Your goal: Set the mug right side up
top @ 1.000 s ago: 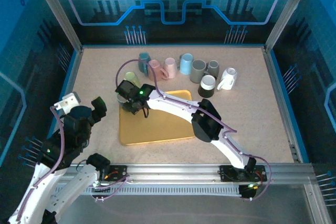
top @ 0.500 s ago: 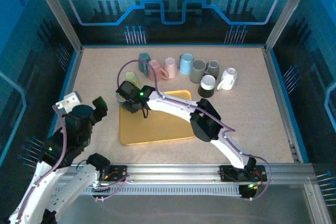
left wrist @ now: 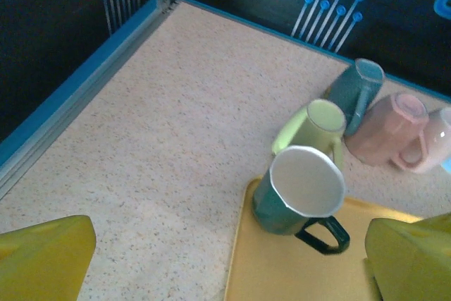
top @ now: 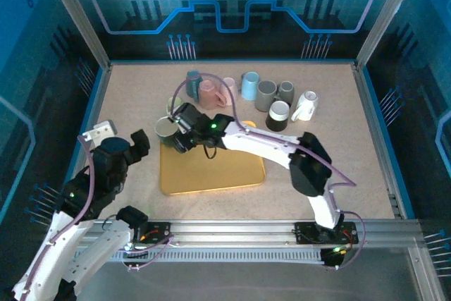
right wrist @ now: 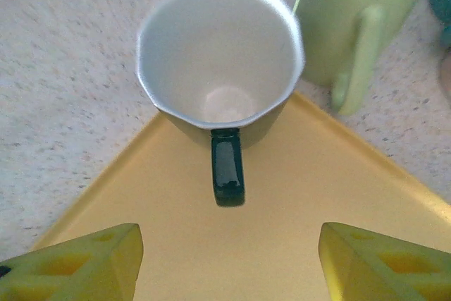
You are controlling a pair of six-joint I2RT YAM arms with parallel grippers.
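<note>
The dark green mug is seen standing upright on the far-left corner of the yellow tray, its mouth turned upward and its pale inside exposed, so its long axis is judged to be vertical. In the right wrist view the mug lies straight ahead of the right gripper, whose fingers are spread apart on either side with nothing between them; the mug is not held and no contact is visible. The handle is pointed back toward that gripper, roughly along its centre line. A lime mug is set just beside the green one, off the tray on the worktop. The left gripper is held well apart at the near left, its fingers wide open and empty. The right arm is clearly the nearer. The task is judged to be not yet done; the right gripper is closing to take hold of the mug.
</note>
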